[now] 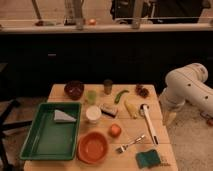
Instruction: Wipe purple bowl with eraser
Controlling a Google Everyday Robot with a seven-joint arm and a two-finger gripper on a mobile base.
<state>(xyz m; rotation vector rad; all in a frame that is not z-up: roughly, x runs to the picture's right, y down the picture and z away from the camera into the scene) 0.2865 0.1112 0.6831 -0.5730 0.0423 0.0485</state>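
Observation:
The purple bowl (74, 89) stands at the table's far left corner, small, round and dark. Near the table's middle lies the eraser (108, 110), a small dark block with a lighter face, between a white cup (93, 114) and a yellow item (130, 108). My white arm (187, 82) bends down off the table's right side. Its end, the gripper (169, 117), hangs just beside the right edge, far from both the bowl and the eraser. It is open and holds nothing.
A green tray (35, 142) with a grey cloth (63, 116) fills the left front. Also here: orange bowl (93, 147), orange fruit (115, 130), fork (130, 144), teal sponge (148, 158), white-handled tool (148, 122), green cup (91, 96), dark cup (108, 86), green pepper (120, 95).

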